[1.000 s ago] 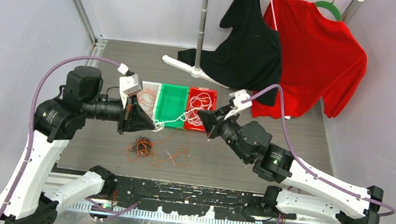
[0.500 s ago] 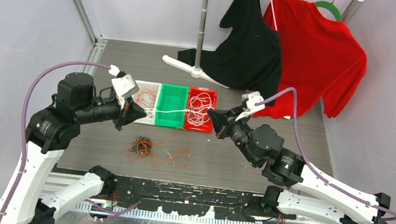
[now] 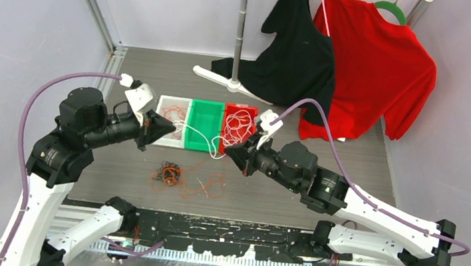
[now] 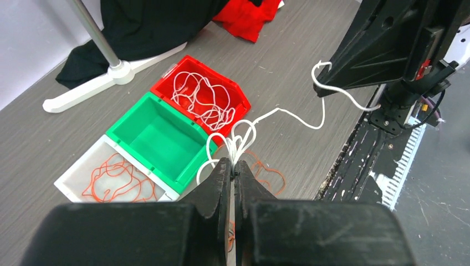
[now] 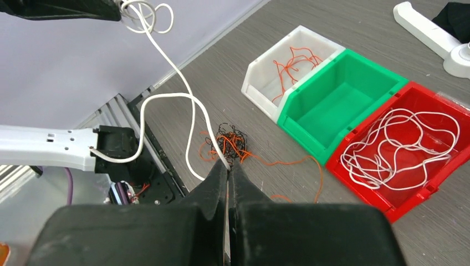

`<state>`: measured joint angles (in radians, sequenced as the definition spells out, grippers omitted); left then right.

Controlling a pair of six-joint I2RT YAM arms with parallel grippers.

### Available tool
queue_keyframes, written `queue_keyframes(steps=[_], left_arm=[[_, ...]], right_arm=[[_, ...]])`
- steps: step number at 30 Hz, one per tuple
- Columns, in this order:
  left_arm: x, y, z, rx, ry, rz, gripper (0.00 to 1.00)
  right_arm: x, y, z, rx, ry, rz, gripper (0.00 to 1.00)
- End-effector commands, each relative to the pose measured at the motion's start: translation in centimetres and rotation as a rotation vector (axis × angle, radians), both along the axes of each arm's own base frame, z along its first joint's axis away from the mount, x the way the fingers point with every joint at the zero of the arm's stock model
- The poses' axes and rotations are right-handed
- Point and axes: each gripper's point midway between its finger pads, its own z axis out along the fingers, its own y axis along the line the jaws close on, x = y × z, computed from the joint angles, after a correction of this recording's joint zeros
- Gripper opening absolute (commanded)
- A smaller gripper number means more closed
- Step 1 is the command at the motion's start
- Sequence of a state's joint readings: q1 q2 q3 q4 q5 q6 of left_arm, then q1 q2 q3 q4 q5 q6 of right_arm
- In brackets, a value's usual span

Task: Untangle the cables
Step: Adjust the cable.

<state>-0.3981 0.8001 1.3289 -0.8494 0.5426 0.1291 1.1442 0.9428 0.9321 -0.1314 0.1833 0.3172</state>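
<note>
Our left end effector [image 4: 233, 166] is clenched on a thin white cable [image 5: 166, 95]. Our right end effector [image 5: 227, 166] pinches the same cable, which hangs loose between them above the grey desk [image 3: 122, 167]. A black and orange tangle of cables [image 3: 170, 174] lies on the desk below. More white cable sits in the red plastic bin [image 5: 360, 191].

A white cable [image 4: 288, 112] hung in slack loops, pinched at its ends by the left gripper [image 4: 233, 163] and right gripper [image 5: 228, 165]. White coils [image 5: 399, 147] filled the red bin [image 5: 357, 183], orange-red strands [image 5: 291, 61] lay in the white bin [image 5: 258, 93], and a black-and-orange tangle [image 5: 230, 145] sat on the table [image 5: 343, 238].
</note>
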Motion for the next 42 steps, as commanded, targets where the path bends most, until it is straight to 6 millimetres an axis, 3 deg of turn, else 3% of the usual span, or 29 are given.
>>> queue_keyframes(steps=[1, 2, 4, 5, 9, 12, 16, 22, 24, 27, 29, 31, 34, 35, 37, 42], left_arm=[[-0.2, -0.5, 2.5, -0.051, -0.065, -0.023, 0.03], [-0.4, -0.7, 2.2, -0.055, -0.041, -0.038, 0.03], [-2.0, -1.5, 1.4, -0.058, 0.025, -0.127, 0.01], [-2.7, -1.9, 1.1, -0.056, 0.049, -0.172, 0.0], [-4.1, -2.4, 0.8, -0.06, 0.102, -0.257, 0.0], [-5.0, -2.5, 0.6, -0.044, 0.1, -0.308, 0.0], [-5.8, -2.5, 0.7, -0.046, 0.094, -0.336, 0.0], [-6.8, -2.4, 1.0, -0.045, 0.074, -0.375, 0.0], [-7.3, -2.3, 0.8, -0.042, 0.084, -0.394, 0.0], [-7.5, -2.2, 0.5, -0.033, 0.094, -0.4, 0.0], [-7.2, -2.1, 0.6, -0.036, 0.082, -0.377, 0.0], [-6.7, -2.1, 0.9, -0.046, 0.063, -0.346, 0.04], [-6.5, -2.1, 1.3, -0.054, 0.051, -0.336, 0.45], [-6.5, -2.2, 1.3, -0.058, 0.06, -0.339, 0.51], [-6.6, -2.4, 1.5, -0.065, 0.077, -0.351, 0.55], [-5.5, -3.4, 1.7, -0.121, 0.145, -0.345, 0.52]], right_arm=[[-1.0, -0.4, 4.0, 0.13, -0.07, 0.047, 0.01], [-1.3, 0.1, 4.3, 0.137, -0.083, 0.079, 0.05], [-2.0, 0.9, 5.1, 0.157, -0.087, 0.135, 0.51], [-2.6, 1.5, 5.6, 0.165, -0.094, 0.181, 0.64], [-4.6, 3.3, 7.6, 0.158, -0.12, 0.338, 0.83], [-5.2, 4.6, 8.4, 0.139, -0.112, 0.415, 0.87], [-4.8, 6.6, 7.7, 0.1, -0.073, 0.448, 0.8], [-4.1, 8.4, 6.1, 0.089, -0.026, 0.449, 0.57], [-3.8, 8.4, 6.3, 0.116, -0.024, 0.43, 0.46], [-3.5, 7.8, 6.6, 0.179, -0.028, 0.393, 0.15], [-3.6, 7.1, 6.4, 0.207, -0.03, 0.377, 0.04], [-3.8, 6.3, 5.9, 0.214, -0.026, 0.366, 0.01], [-4.0, 5.8, 4.9, 0.175, -0.007, 0.365, 0.01], [-4.1, 5.7, 4.6, 0.163, 0.001, 0.369, 0.01], [-4.4, 5.6, 4.2, 0.144, 0.013, 0.382, 0.01], [-4.7, 6.0, 3.8, 0.112, 0.03, 0.41, 0.01]])
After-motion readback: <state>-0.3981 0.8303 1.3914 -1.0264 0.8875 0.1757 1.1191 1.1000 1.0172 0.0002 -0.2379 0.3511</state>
